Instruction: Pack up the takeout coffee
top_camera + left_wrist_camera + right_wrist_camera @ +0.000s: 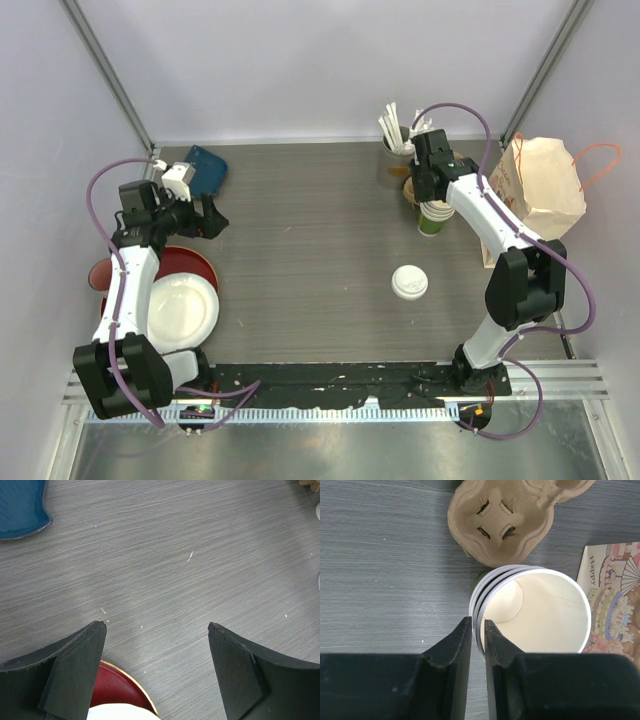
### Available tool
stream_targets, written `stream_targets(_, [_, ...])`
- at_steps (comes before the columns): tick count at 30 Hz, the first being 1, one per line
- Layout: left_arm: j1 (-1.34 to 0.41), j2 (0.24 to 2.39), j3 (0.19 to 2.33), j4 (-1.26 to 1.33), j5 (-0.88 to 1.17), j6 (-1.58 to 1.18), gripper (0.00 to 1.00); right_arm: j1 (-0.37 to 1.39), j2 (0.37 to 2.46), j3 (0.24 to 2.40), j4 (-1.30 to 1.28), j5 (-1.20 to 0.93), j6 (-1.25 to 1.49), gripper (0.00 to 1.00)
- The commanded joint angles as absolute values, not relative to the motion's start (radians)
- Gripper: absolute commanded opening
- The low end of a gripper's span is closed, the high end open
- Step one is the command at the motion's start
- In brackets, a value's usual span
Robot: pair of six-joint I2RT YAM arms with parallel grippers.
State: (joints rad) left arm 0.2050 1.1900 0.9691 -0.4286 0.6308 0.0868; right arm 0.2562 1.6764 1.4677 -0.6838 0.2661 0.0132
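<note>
A stack of white paper cups [545, 610] with a green sleeve stands at the right of the table [436, 218]. My right gripper [478, 622] is over it [430, 200], shut on the left rim of the top cup, one finger inside and one outside. A brown pulp cup carrier [510, 515] lies just beyond the cups. A white coffee lid [409, 282] lies alone on the table, nearer than the cups. The brown paper bag [540, 185] stands to the right of the cups; its printed side shows in the right wrist view [615, 595]. My left gripper [157, 627] is open and empty at the far left [212, 220].
A cup of white stirrers [395, 135] stands behind the carrier. A blue plate [205, 168] lies at the back left, also in the left wrist view [20, 505]. A red plate [192, 262] and a white plate [182, 308] are stacked under my left arm.
</note>
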Motion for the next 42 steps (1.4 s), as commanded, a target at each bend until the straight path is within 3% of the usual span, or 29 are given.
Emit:
stream_targets(1, [0.201,1.177,0.979,-0.423,0.66,0.081,0.88,0.261,1.674,1.517,-0.693,0.305,0.005,0.15])
stream_targets(8, [0.201,1.178,0.971,-0.42,0.692,0.092,0.88,0.259,1.652,1.534,-0.703,0.293,0.003,0.09])
stream_targets(13, [0.202,1.178,0.969,-0.42,0.696,0.095,0.88,0.259,1.652,1.537,-0.71,0.288,0.005,0.16])
stream_targets(14, [0.202,1.178,0.969,-0.42,0.696,0.095,0.88,0.259,1.652,1.537,-0.712,0.288,0.003,0.15])
stream_targets(16, [0.202,1.177,0.969,-0.422,0.701,0.098,0.88,0.259,1.657,1.54,-0.718,0.29,0.003,0.01])
stream_targets(42, [0.202,1.215,1.043,-0.494,0.695,0.114,0.94,0.419,1.563,1.801,-0.787,0.532,-0.196,0.01])
